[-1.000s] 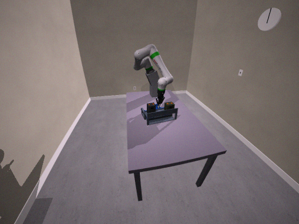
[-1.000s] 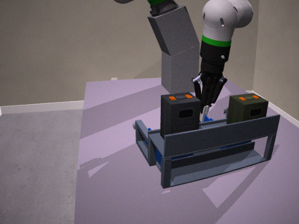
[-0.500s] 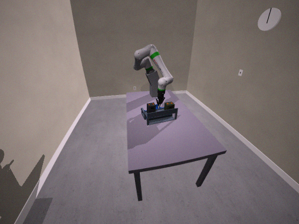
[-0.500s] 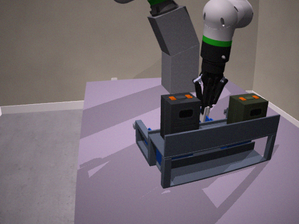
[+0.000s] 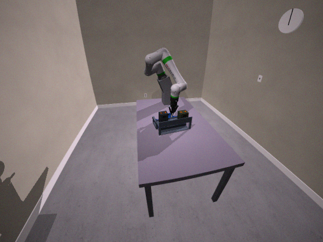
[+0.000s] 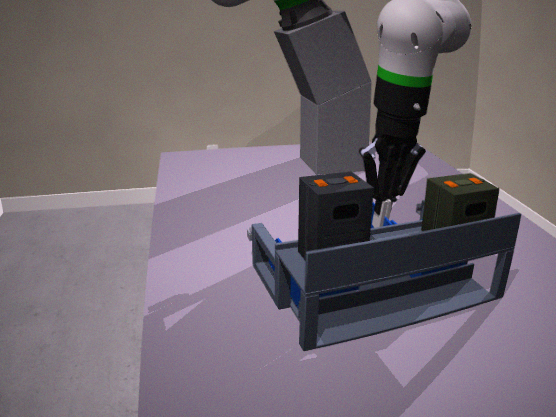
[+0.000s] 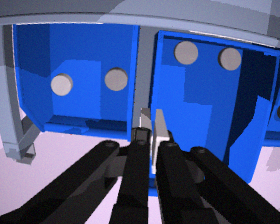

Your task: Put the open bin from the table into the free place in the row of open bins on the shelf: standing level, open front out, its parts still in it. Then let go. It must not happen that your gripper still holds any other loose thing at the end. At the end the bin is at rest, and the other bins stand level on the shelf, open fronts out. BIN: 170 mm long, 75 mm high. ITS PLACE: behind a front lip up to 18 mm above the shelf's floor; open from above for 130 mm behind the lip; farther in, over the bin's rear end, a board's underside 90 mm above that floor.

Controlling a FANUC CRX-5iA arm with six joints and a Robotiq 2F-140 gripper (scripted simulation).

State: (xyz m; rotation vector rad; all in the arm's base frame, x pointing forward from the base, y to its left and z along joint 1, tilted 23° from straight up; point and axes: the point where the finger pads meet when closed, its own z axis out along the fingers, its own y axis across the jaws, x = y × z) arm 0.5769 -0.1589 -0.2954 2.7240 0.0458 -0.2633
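My gripper [image 7: 150, 122] is shut on the thin left side wall of a blue open bin [image 7: 206, 97] that holds two grey round parts. The bin is inside the grey shelf [image 6: 395, 266], under its top board, and sits slightly lower in the wrist view than the neighbouring blue bin [image 7: 75, 85], which also holds two grey parts. In the exterior view the gripper [image 6: 382, 211] points straight down behind the shelf's top board, between two boxes, with a bit of the blue bin [image 6: 389, 221] showing at its tips. In the top view the gripper [image 5: 173, 112] is small.
A black box [image 6: 335, 213] and a dark green box [image 6: 460, 201] stand on the shelf's top board on either side of the gripper. Another blue bin's edge [image 7: 274, 110] shows at the right. The robot's grey base block [image 6: 335, 131] stands behind the shelf.
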